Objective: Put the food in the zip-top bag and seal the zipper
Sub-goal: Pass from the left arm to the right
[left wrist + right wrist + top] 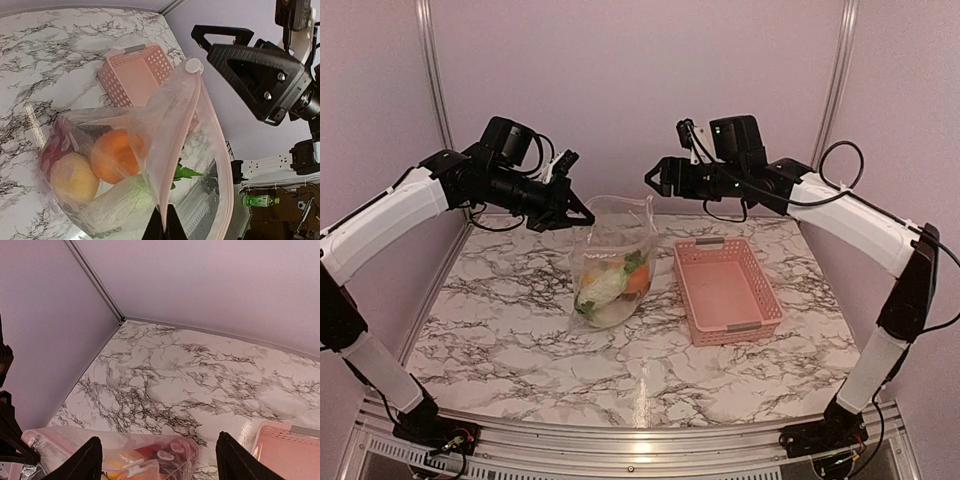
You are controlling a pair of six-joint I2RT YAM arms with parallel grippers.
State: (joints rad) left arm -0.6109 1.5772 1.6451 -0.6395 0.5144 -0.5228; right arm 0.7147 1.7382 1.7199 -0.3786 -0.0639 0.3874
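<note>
Marble table (500, 330) mid-frame; left claw (584, 213) pinching bag (616, 228) corner, right claw (656, 179) spread nearby. Risks slipping off thin plastic, spilling food (610, 285).

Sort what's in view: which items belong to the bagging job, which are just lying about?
Job: zip-top bag, pinched by the left gripper; food inside it; zipper along its mouth; right gripper, open near its top.
Lying about: pink basket; marble table.

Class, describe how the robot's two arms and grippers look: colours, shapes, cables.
The left arm and right arm have white shell links with black joints. The left gripper and right gripper are black with angular, triangular fingers. Black cables loop near each wrist.
</note>
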